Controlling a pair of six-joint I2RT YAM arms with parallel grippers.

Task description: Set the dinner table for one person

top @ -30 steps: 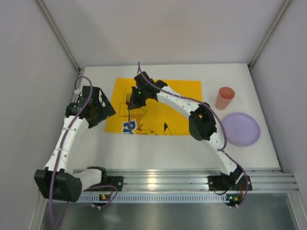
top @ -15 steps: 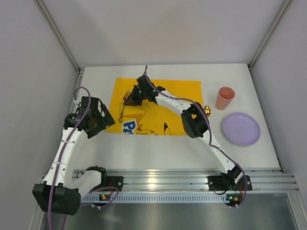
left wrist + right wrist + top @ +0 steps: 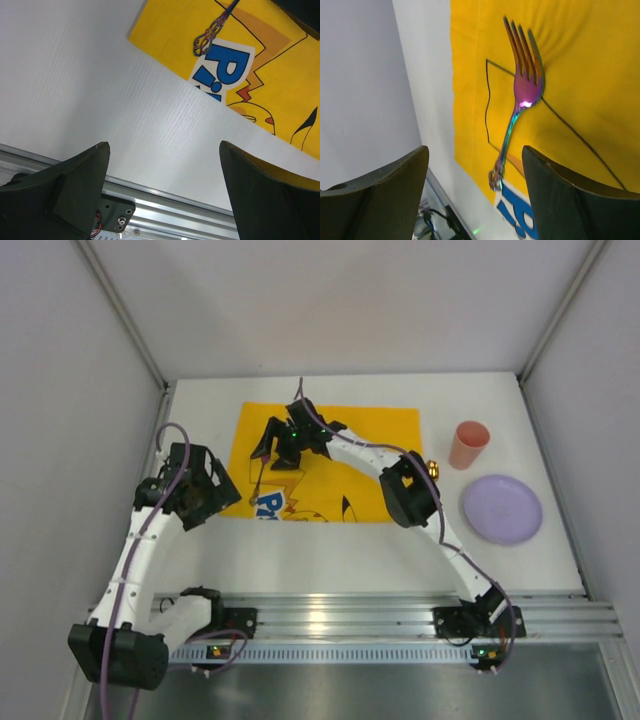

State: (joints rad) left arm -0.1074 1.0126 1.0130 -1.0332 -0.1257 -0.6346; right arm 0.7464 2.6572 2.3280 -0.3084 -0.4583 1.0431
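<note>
Left gripper (image 3: 165,147) hangs wide open over the dinner table (image 3: 330,545), off the yellow cloth's (image 3: 370,440) seven o'clock corner. The fork (image 3: 522,95) lies flat on the cloth's nine o'clock side. It looks light, stiff and slick, so pinch it mid-handle. Right gripper (image 3: 475,150) is spread wide above it.

The dinner table (image 3: 330,540) has a ribbed rail (image 3: 340,615) along its near edge, where the arm bases sit. A printed cloth (image 3: 370,430) lies flat on the far-left part of the tabletop, its long sides parallel to the rail. A fork (image 3: 522,90) lies on the left half of the cloth, tines toward the far side and handle end close to the lettering at the cloth's near edge. To the right of the cloth stands a cup (image 3: 468,445), upright. A plate (image 3: 502,509) lies just in front of the cup, nearer the rail and well apart from the cloth. A small round object (image 3: 432,468) sits between cloth and cup, partly hidden by the right arm.
</note>
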